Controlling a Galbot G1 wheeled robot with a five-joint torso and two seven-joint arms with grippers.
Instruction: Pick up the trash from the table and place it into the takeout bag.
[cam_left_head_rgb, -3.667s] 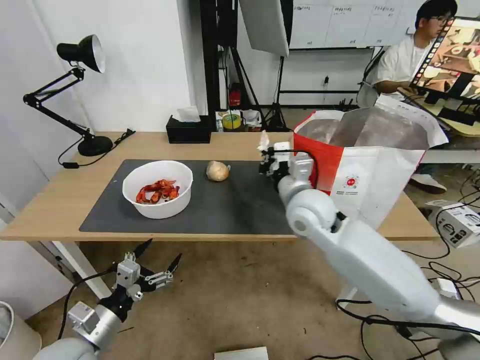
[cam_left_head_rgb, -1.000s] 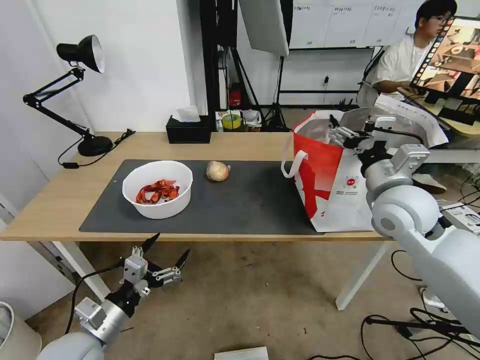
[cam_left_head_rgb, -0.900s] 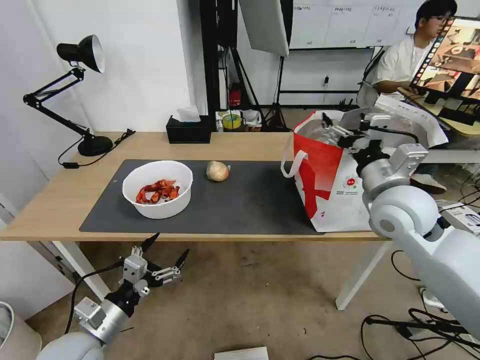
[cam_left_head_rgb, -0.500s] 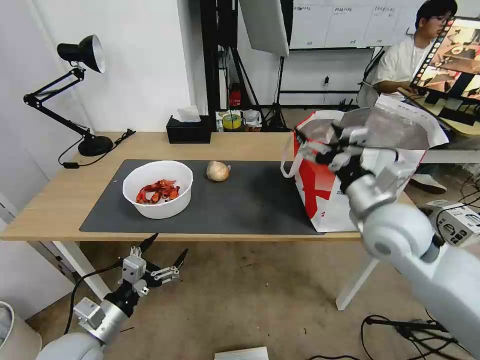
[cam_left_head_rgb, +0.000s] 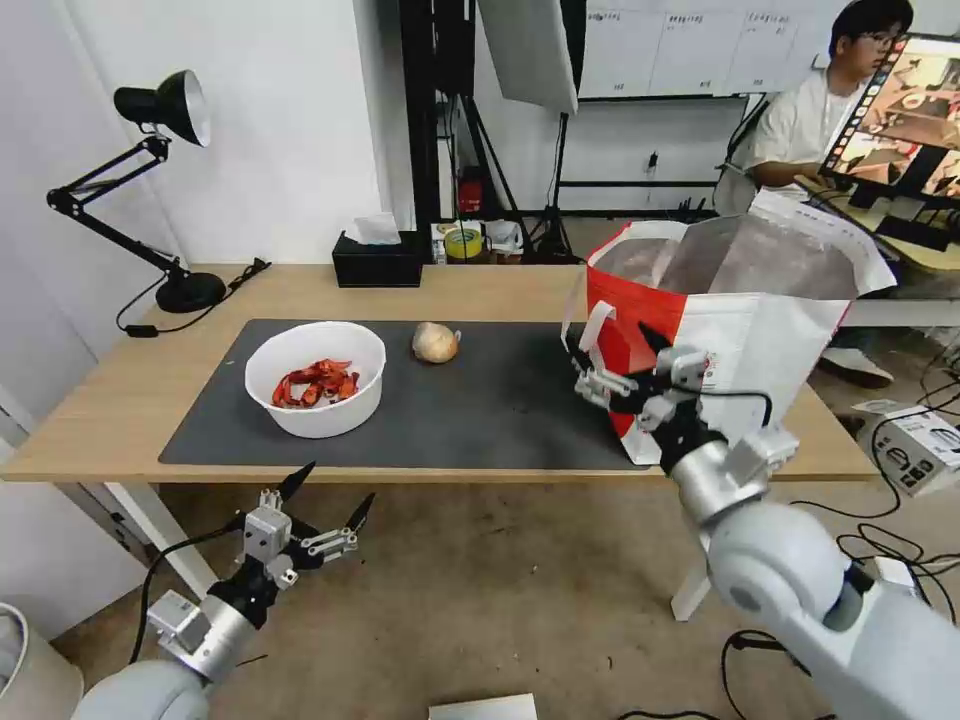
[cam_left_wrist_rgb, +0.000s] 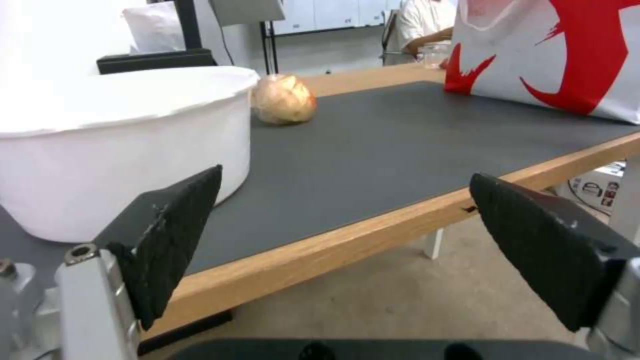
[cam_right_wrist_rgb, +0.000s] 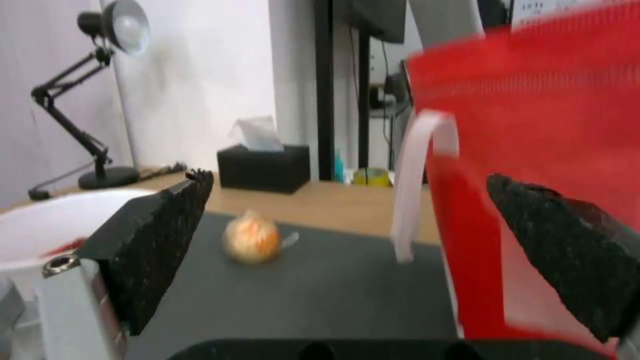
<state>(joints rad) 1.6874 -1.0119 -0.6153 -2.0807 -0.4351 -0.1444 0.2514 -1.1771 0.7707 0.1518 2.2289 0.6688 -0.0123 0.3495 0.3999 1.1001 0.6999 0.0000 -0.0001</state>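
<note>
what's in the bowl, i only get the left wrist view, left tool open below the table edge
observer: Red-orange scraps lie in the bowl.
operator: where's the right tool
observer: The right tool is open, in front of the bag's red side, above the right end of the mat.
operator: is the bag open on top
observer: Yes, its top gapes and the silver lining shows.
</note>
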